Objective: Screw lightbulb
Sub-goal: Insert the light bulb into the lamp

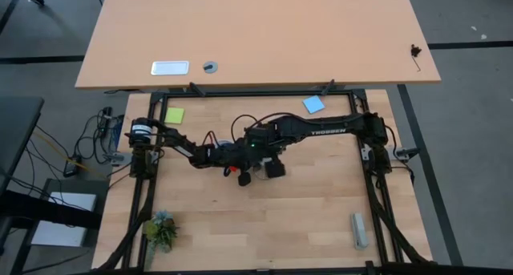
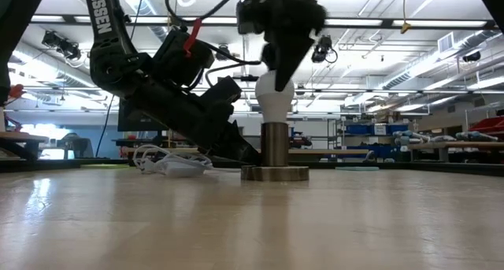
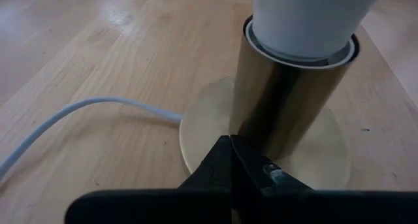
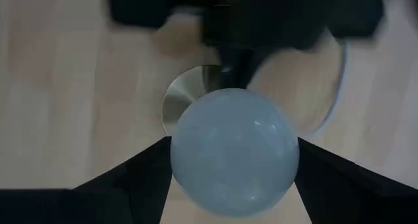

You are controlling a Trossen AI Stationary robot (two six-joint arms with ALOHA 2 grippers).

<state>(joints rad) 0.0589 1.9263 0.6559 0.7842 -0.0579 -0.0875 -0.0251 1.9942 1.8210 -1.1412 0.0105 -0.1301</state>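
Lightbulb (image 4: 234, 152), white rounded glass, sits upright in the top of the brass-coloured cylindrical socket (image 3: 287, 100), neck down inside the socket's white collar. Right end effector (image 4: 234, 160) comes straight down over the bulb, dark fingers (image 4: 134, 175) flanking the globe on both sides; in the right wrist view they are at the glass, but whether they press it or stand just off it I cannot tell. In the low view the right end effector (image 2: 277, 69) covers the bulb's upper part, with the bulb's lower white part showing above the socket.

Left end effector (image 3: 234, 160) is clenched, fingertips together, lying low on the round flat brass base plate (image 3: 202, 129) and touching the foot of the socket cylinder. Left arm slants down from the left side of the low view.

White cable (image 3: 72, 119) runs from the base plate across the light wooden desk (image 1: 304, 219) and loops behind the socket. Socket stands near mid-desk. Also on the desk: green sticky note (image 1: 174, 115), blue sticky note (image 1: 313, 105), small green plant (image 1: 160, 229), grey bar (image 1: 359, 231) near the right front corner.
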